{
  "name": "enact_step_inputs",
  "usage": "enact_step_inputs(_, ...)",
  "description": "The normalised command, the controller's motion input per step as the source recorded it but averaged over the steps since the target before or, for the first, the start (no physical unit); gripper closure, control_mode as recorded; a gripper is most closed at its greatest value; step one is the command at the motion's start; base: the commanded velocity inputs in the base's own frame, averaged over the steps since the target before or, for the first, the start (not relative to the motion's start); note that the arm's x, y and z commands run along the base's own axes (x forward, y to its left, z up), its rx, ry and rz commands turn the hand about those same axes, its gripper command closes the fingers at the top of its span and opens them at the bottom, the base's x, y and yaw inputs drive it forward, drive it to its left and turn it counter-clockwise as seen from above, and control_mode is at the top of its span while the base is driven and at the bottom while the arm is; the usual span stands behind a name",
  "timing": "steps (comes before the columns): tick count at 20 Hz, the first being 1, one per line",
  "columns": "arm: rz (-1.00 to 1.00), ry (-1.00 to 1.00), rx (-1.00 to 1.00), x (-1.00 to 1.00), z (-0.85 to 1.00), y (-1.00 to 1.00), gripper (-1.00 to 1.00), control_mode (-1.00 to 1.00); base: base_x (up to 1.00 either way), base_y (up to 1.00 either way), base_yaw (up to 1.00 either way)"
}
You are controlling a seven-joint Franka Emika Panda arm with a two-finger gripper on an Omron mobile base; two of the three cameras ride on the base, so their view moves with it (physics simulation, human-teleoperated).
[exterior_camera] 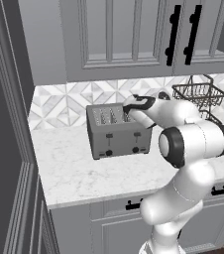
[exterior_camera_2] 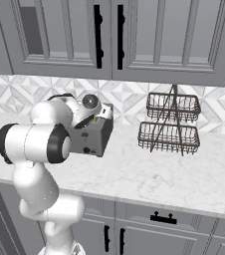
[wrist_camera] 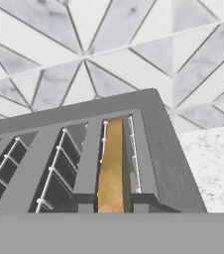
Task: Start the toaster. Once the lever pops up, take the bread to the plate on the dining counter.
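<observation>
Marble countertop under grey cabinets, tiled backsplash behind. Nearly shut, the gripper [wrist_camera: 113, 202] pinches the near top edge of the bread [wrist_camera: 112, 163], a golden slice upright in the right-end slot of the toaster [exterior_camera: 118, 132]. Likely light, stiff and crumbly, it suits a gentle pinch at that exposed edge. Nearby stands a wire basket rack [exterior_camera_2: 170, 124].

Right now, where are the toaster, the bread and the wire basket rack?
toaster [exterior_camera: 118, 138]: left base view, its grey front face.
bread [wrist_camera: 112, 168]: hand view, top edge of the slice standing in the slot.
wire basket rack [exterior_camera_2: 170, 135]: right base view, lower basket.
</observation>
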Motion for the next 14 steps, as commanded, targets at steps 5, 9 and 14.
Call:
enact_step_inputs(5,0.02,-0.02,0.00,-0.11,0.37,0.00,1.00,-1.00,0.00,0.00,0.00)
enact_step_inputs(9,0.01,0.00,0.00,-0.11,0.44,0.00,1.00,-1.00,0.00,0.00,0.00)
enact_step_inputs(14,0.00,-0.05,0.00,-0.16,0.50,0.00,1.00,-1.00,0.00,0.00,0.00)
